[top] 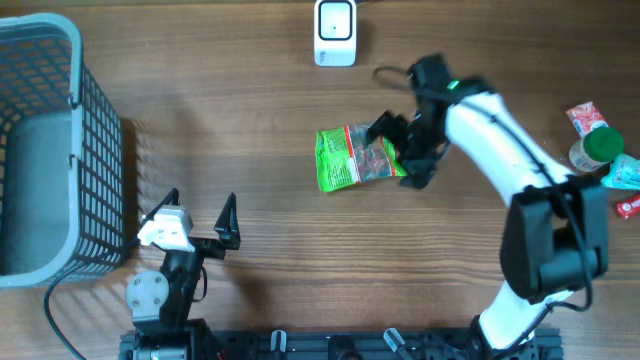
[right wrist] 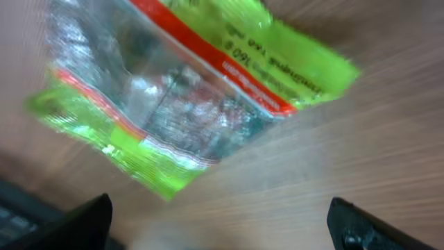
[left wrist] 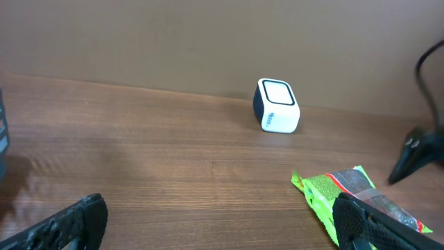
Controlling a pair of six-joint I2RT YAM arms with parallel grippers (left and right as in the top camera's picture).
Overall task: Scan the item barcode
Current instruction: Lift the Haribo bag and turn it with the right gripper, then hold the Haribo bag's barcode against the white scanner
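Green snack packet [top: 350, 157]: one, lying flat on the wooden table [top: 260, 260] right of centre, below the scanner. Long axis runs left to right in the overhead view. The solid green end points left toward the basket. The clear window end, with a red band, points right under the right gripper. The right wrist view shows white print on the red band and dark print on the green flap, both too blurred to read.

Right gripper [top: 400, 152]: jaws spread wide over the packet's right end, one finger on each side of it. Nothing is clamped, and the packet rests on the wood.

Scanner [top: 335, 32]: one small white cube with a dark-framed window face, at the far edge of the table, well apart from the packet. It carries a small dark mark on its front, not legible.

Left gripper [top: 197, 208]: jaws wide and empty, near the robot base, well left of the packet.

Basket [top: 100, 150]: one grey wire-mesh basket at the left edge.

Right edge, one cluster of four: a red-and-white packet [top: 585, 118], a green-capped bottle [top: 598, 148], a teal packet [top: 622, 172] and a small red item [top: 628, 207]. Their labels are unreadable.
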